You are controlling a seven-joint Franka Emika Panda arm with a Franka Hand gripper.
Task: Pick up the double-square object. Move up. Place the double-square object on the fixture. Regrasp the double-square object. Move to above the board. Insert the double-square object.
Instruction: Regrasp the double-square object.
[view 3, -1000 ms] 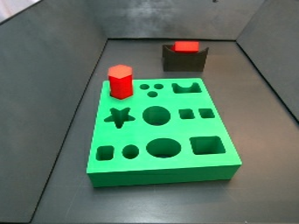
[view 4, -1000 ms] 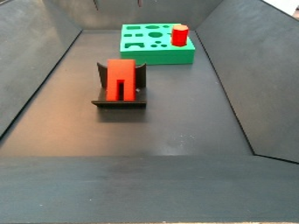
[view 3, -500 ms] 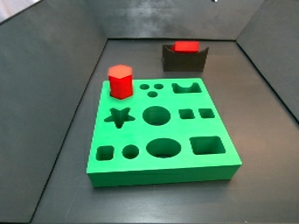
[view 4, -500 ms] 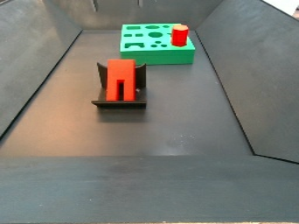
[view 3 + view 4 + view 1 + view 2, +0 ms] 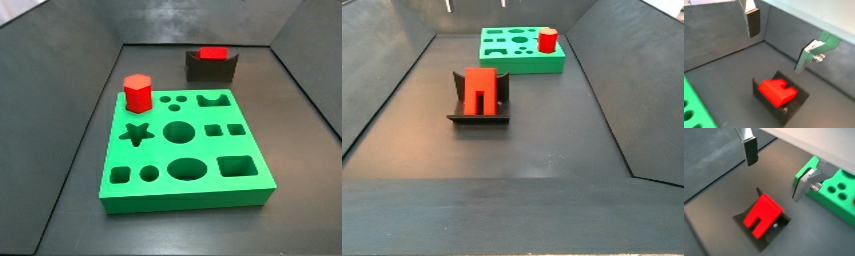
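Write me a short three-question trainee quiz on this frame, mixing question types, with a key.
1. True or false: the gripper is shut on the double-square object.
2. Where does the double-square object rest? A) on the board B) on the fixture C) on the floor
3. What stands on the board?

Key:
1. False. In both wrist views the fingers are spread, above the piece, holding nothing.
2. B.
3. A red hexagonal prism, upright at one corner.
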